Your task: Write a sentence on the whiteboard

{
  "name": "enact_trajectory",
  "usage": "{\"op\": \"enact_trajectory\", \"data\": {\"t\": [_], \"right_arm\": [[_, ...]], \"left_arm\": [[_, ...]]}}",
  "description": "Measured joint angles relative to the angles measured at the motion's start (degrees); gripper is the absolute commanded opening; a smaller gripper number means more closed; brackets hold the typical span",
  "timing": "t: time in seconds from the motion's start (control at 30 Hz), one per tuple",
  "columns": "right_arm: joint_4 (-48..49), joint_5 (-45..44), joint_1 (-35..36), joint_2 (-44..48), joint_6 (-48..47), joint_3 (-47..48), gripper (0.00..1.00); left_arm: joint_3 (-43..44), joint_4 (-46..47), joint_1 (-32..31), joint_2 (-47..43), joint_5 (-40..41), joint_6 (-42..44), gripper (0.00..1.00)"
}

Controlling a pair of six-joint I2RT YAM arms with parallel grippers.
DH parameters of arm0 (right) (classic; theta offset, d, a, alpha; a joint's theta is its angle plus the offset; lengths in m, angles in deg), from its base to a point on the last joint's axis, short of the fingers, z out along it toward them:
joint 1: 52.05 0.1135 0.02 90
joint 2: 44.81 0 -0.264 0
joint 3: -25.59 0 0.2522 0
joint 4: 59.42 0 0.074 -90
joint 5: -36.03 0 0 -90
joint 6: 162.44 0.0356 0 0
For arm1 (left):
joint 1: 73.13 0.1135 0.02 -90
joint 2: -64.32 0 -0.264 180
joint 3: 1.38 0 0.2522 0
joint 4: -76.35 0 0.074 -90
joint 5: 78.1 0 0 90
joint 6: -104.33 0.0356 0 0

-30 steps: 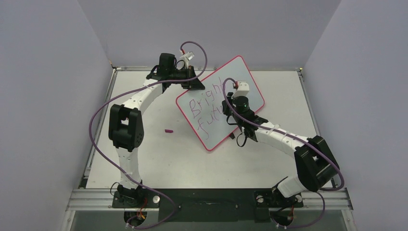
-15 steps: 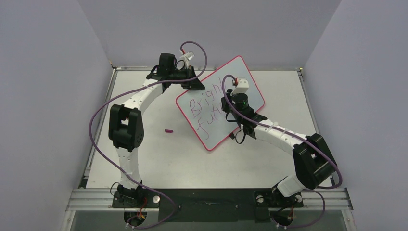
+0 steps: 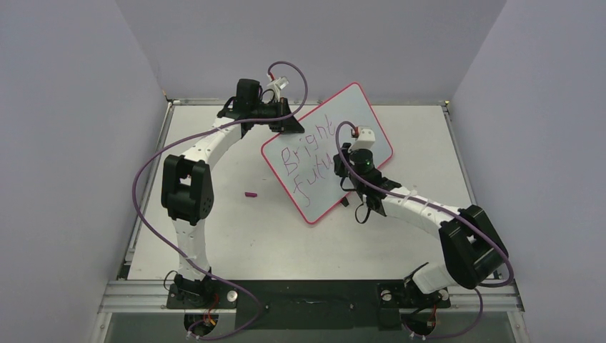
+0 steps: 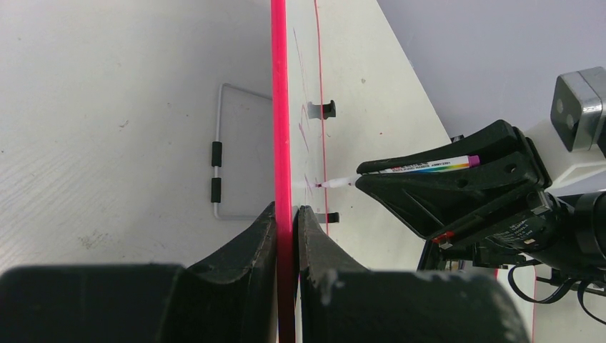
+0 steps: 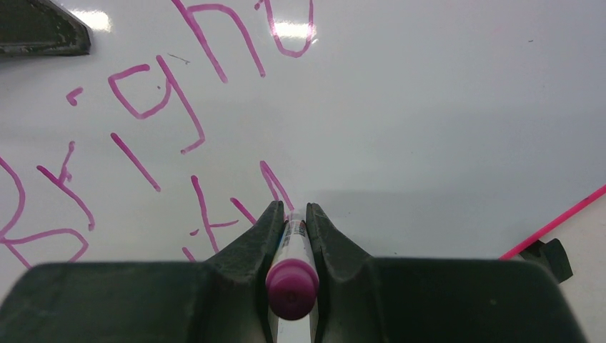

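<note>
Right gripper (image 5: 289, 213) is clamped on a marker (image 5: 291, 277); left gripper (image 4: 286, 214) is pinched on the pink edge of the whiteboard (image 3: 350, 103).
Just ahead of the right jaws, the marker tip touches the board at the second line of the sentence (image 5: 186, 107), "Futu" under "Bright". The board stands tilted between the two grippers, its low corner on the table (image 3: 236, 236). A small pink piece (image 3: 251, 193) lies well apart from both.
</note>
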Motion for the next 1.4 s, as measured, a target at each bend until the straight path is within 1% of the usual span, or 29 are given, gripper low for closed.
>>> {"op": "enact_trajectory", "data": {"t": [0.3,0.47,0.7,1.1,1.4], "right_arm": [[-2.25,-0.07,0.00,2.29,0.22,-2.51,0.00],[-3.72,-0.09,0.00,4.20,-0.04,-2.43,0.00],[-4.94,-0.11,0.00,4.22,-1.16,-0.07,0.00],[-4.72,0.37,-0.76,0.11,-3.28,7.65,0.00],[-4.79,1.51,-1.62,-2.54,-3.69,8.74,0.00]], "left_arm": [[0.00,0.13,-0.02,0.00,-0.17,-0.11,0.00],[0.00,0.26,-0.02,0.00,-0.39,-0.11,0.00],[-0.15,0.33,-0.02,-0.11,-0.48,-0.11,0.00],[-0.22,0.37,-0.09,-0.33,-0.46,-0.04,0.00],[-0.22,0.37,-0.09,-0.33,-0.46,-0.02,0.00]]}}
